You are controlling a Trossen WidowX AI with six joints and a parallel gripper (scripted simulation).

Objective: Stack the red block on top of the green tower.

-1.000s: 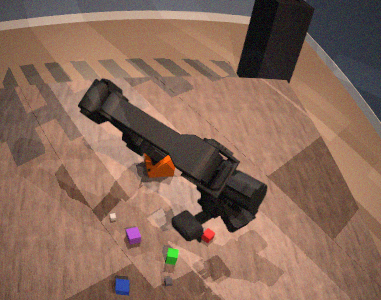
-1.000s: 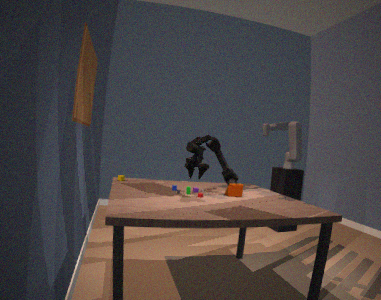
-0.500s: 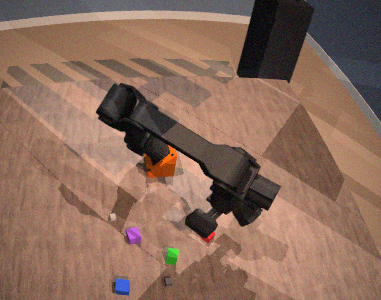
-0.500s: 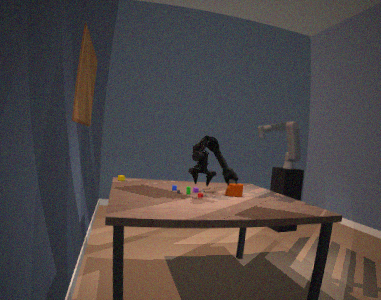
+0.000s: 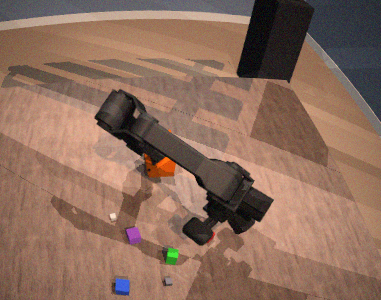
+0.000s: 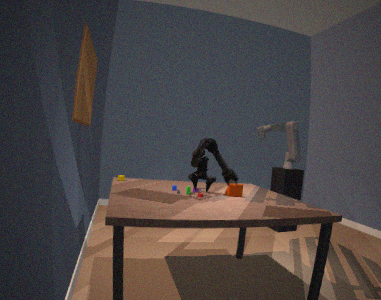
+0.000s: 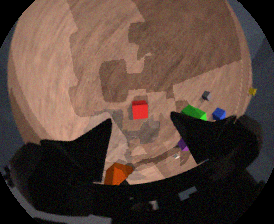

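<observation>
Stacking has not begun: the red block (image 7: 140, 110) lies on the desk (image 5: 300, 210), framed between the spread fingers of the empty hand (image 7: 142, 124) hovering above it. Gripping, lifting and placing on the green tower (image 5: 172, 255) remain. Purple (image 5: 133, 235), blue (image 5: 122, 286) and small grey (image 5: 167, 281) blocks crowd the tower; the orange base (image 5: 161, 167) sits under the arm.
</observation>
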